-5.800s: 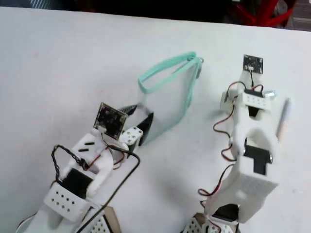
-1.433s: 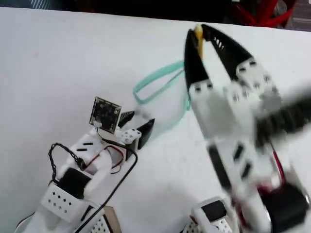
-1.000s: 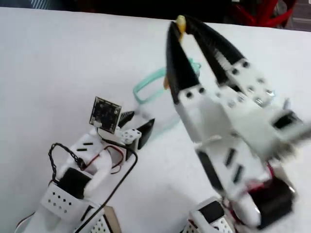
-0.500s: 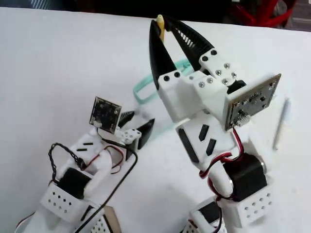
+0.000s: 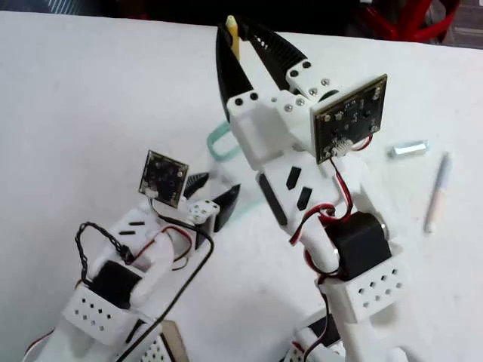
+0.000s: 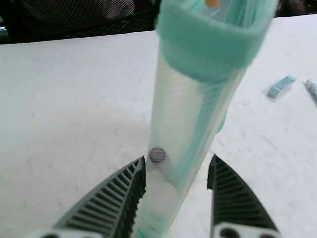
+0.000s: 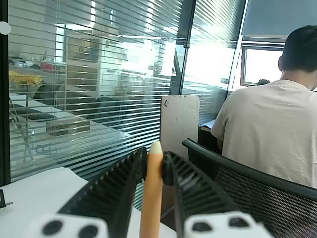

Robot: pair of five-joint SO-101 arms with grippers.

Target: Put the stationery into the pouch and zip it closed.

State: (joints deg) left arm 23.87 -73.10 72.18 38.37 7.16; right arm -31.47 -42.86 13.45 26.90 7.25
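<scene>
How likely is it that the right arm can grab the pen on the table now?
Probably not yet: the right gripper is shut on an orange pen, though the pale pen lies uncovered nearby.

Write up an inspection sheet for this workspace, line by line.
surface: white table, no spills seen.
job's things: clear pouch with teal edging stands upright on the table; blue eraser and pale pen lie loose beside the right arm; orange pen is held.
clutter: nothing seen.
grippers: left gripper open, straddling the pouch's near end; right gripper raised above the table, shut on the orange pen.
cables: black cable loops along the left arm; red and black wires on the right arm.
surroundings: window blinds and a mesh chair.
</scene>
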